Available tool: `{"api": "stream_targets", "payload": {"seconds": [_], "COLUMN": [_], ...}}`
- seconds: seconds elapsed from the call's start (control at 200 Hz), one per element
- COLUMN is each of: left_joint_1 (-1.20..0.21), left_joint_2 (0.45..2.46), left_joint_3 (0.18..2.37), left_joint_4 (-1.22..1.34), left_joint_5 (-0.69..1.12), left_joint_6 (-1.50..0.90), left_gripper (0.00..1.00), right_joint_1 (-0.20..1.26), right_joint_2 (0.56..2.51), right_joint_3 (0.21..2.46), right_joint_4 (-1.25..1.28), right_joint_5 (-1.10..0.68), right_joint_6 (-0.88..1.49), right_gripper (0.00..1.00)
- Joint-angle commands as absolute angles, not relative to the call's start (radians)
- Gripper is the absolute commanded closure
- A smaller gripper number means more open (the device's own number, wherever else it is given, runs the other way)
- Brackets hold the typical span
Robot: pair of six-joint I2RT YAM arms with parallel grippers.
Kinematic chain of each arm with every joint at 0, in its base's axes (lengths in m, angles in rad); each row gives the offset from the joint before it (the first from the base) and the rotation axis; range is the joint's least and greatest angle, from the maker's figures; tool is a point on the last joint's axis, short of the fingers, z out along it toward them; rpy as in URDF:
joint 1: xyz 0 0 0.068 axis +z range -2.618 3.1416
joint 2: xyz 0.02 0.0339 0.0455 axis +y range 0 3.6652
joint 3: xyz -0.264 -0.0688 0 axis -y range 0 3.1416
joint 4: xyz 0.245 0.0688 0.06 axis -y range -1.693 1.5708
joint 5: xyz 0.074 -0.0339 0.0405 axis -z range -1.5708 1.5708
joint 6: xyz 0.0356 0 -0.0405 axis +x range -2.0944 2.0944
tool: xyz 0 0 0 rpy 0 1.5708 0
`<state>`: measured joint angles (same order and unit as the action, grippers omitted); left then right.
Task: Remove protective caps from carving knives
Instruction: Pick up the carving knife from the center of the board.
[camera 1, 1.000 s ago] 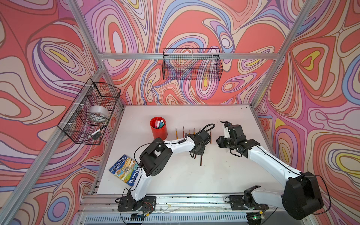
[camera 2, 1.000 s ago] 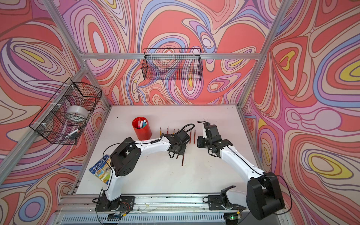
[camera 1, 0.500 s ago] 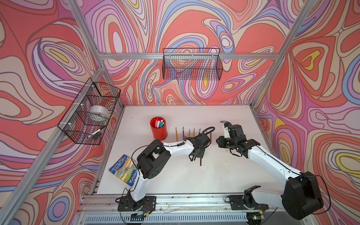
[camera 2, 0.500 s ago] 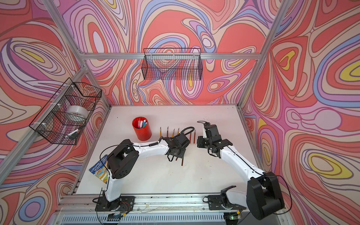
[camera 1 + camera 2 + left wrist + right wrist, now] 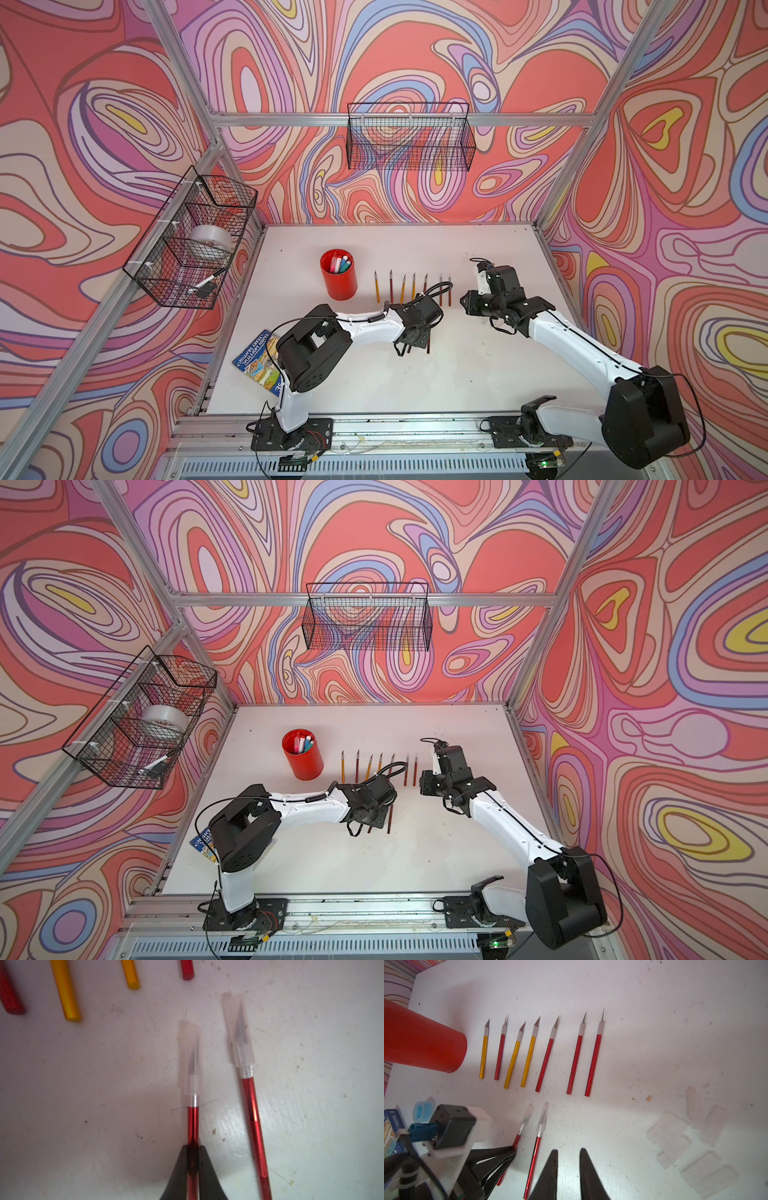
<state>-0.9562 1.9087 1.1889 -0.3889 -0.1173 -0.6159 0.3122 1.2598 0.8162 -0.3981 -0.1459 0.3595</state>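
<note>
My left gripper is shut on the handle of a dark red carving knife lying on the table, and a whitish protective cap still covers its blade. Beside it lies a second red knife, also capped. Several uncapped knives with red and yellow handles lie in a row beyond them. A pile of loose caps sits off to the side. My right gripper hovers open with nothing between its fingers, close to the two capped knives. In a top view the left gripper is low over the table.
A red cup holding markers stands left of the knife row. A picture book lies near the table's left front edge. A blue tape roll sits by the left arm. Wire baskets hang on the left wall and back wall.
My left gripper has slid toward the table's front edge along the two capped knives and tightened on the handle. The right arm has stayed still.
</note>
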Motion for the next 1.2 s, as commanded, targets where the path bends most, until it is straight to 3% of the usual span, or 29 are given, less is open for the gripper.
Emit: {"api": "stream_targets", "payload": {"seconds": [0.0, 0.461, 0.916, 1.197], "left_joint_1": [-0.96, -0.962, -0.963, -0.961], "left_joint_2": [1.896, 1.793, 1.778, 1.679], "left_joint_3": [1.129, 1.002, 1.001, 1.004], "left_joint_4": [-0.429, -0.388, -0.344, -0.318], "left_joint_5": [-0.12, -0.117, -0.063, -0.046], "left_joint_6": [-0.659, -0.701, -0.692, -0.681], "left_gripper": [0.87, 0.84, 1.0, 1.0], "right_joint_1": [0.308, 0.308, 0.308, 0.308], "right_joint_2": [1.257, 1.291, 1.306, 1.311], "right_joint_3": [0.808, 0.811, 0.815, 0.821], "right_joint_4": [-0.408, -0.385, -0.371, -0.303], "right_joint_5": [-0.155, -0.195, -0.234, -0.424], "right_joint_6": [0.362, 0.371, 0.389, 0.41], "right_gripper": [0.79, 0.78, 0.78, 0.76]}}
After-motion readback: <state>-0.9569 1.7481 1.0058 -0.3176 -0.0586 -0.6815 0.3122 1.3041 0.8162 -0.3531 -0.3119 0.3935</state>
